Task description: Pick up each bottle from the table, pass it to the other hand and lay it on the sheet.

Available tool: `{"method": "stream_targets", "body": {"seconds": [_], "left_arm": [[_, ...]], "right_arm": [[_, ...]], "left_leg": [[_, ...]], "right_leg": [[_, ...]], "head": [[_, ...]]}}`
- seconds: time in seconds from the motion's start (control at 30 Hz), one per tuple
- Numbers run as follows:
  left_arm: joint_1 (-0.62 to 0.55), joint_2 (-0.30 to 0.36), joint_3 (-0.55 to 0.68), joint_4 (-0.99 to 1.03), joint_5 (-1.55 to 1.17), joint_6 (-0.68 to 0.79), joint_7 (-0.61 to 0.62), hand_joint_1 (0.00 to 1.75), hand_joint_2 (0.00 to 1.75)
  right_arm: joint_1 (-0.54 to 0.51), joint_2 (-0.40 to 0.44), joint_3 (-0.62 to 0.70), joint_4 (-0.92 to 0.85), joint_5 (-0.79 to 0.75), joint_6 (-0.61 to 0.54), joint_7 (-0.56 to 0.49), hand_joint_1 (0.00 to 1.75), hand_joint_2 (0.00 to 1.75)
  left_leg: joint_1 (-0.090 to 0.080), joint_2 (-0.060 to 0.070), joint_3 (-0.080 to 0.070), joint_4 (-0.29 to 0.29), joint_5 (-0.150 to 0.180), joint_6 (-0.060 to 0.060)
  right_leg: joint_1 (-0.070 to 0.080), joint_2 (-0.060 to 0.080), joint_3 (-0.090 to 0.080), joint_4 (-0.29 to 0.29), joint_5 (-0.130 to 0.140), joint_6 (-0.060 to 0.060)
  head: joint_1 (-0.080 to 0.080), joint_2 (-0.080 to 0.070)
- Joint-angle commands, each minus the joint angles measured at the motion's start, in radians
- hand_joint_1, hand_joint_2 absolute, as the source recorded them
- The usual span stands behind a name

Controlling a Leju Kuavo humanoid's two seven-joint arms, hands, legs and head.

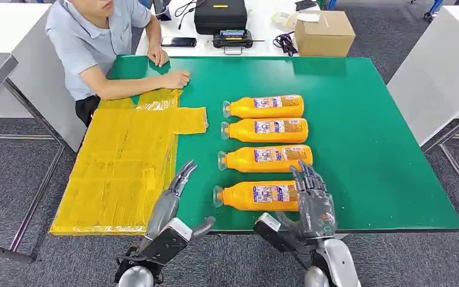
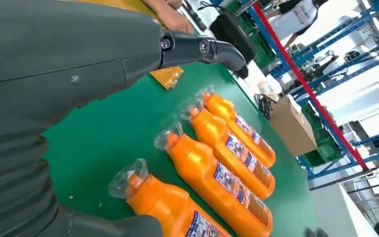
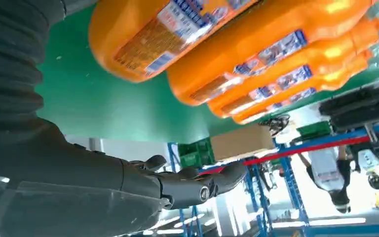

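Observation:
Several orange bottles lie side by side on the green table (image 1: 370,149), clear caps to the left. The nearest bottle (image 1: 257,195) (image 2: 170,207) (image 3: 143,34) lies by the table's front edge. My right hand (image 1: 311,200) (image 3: 128,182) is open, fingers spread, over that bottle's base end; whether it touches is unclear. My left hand (image 1: 170,200) (image 2: 79,54) is open with straight fingers, over the green surface between the yellow sheet (image 1: 125,167) and the nearest bottle's cap.
A person (image 1: 95,42) sits at the table's far left corner, one hand (image 1: 176,78) resting by the sheet's far edge. A cardboard box (image 1: 324,33), a black case (image 1: 220,15) and a phone (image 1: 178,42) stand on the white table behind.

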Motion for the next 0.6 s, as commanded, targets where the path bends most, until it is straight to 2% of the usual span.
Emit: {"method": "stream_targets", "body": {"seconds": [0.03,0.17,0.37,0.43,0.6], "left_arm": [[-0.043,-0.02,-0.033,0.072,-0.01,-0.005,0.005,0.0,1.75],[-0.043,-0.02,-0.032,0.073,-0.01,-0.005,0.005,0.0,1.75],[-0.036,-0.02,-0.022,0.047,0.02,-0.033,0.001,0.0,1.75],[-0.031,-0.02,-0.02,0.038,0.019,-0.032,0.001,0.0,1.75],[-0.028,-0.02,-0.017,0.031,0.012,-0.032,0.003,0.0,1.75]], "right_arm": [[-0.074,-0.04,0.033,0.174,-0.014,0.022,0.018,0.0,1.75],[-0.077,-0.04,0.033,0.188,-0.016,0.027,0.022,0.0,1.75],[-0.115,-0.035,0.053,0.233,0.061,0.042,0.115,0.0,1.75],[-0.12,-0.031,0.047,0.232,0.069,0.053,0.139,0.0,1.75],[-0.12,-0.031,0.039,0.226,0.082,0.057,0.153,0.0,1.75]], "left_leg": [[0.001,0.0,0.003,-0.001,-0.001,-0.001],[0.001,0.0,0.004,-0.001,-0.001,-0.002],[0.002,0.002,0.006,-0.001,-0.002,-0.002],[0.001,0.001,0.002,0.0,-0.001,-0.001],[0.001,0.001,0.004,0.0,-0.002,-0.002]], "right_leg": [[0.001,0.0,0.003,-0.002,0.0,-0.001],[0.002,-0.001,0.005,-0.002,-0.001,-0.002],[0.002,0.001,0.006,-0.002,-0.001,-0.003],[0.001,0.001,0.002,-0.001,0.0,-0.001],[0.001,0.0,0.004,0.0,-0.001,-0.002]], "head": [[0.0,0.0],[0.0,0.0],[0.0,0.0],[0.0,0.0],[0.0,0.0]]}}
